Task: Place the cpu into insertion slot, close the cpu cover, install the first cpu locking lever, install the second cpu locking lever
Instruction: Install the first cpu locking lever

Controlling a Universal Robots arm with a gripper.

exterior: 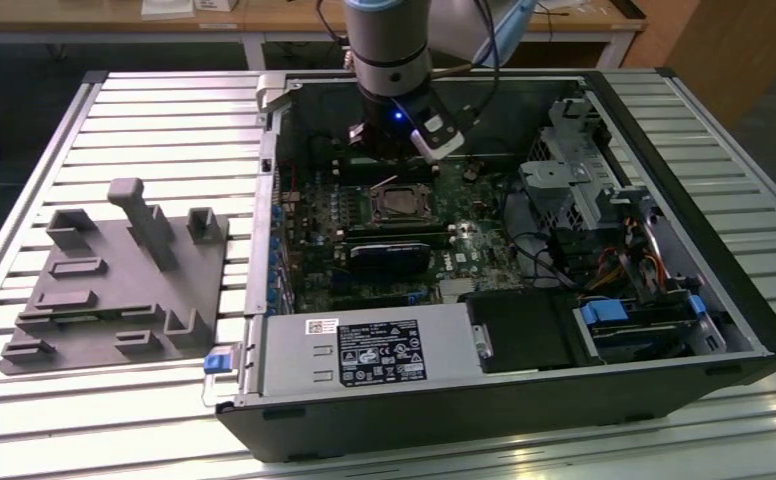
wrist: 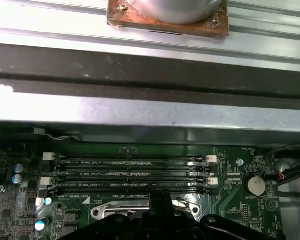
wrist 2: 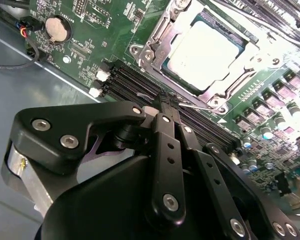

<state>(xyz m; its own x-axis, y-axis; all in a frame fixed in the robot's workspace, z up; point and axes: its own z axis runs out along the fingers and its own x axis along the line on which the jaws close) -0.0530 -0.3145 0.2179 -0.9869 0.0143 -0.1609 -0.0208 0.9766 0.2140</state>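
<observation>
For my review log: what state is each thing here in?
cpu: seated in the insertion slot.
cpu cover: lying closed over the cpu's edges.
gripper: jaws shut, tips near the memory slots.
memory slots: empty.
computer case: side open.

This has the look of a robotics lab or test workshop. A robot arm (exterior: 391,45) hangs over a desktop computer case (exterior: 495,420) that lies on its side with the panel off, its green circuit board (exterior: 475,255) and cabling laid bare. The case sits on a table of ribbed aluminium profiles (exterior: 161,120), beside a grey moulded fixture plate (exterior: 108,290) with holders. Behind them stand wooden-topped benches (exterior: 295,18) on white frames.
</observation>
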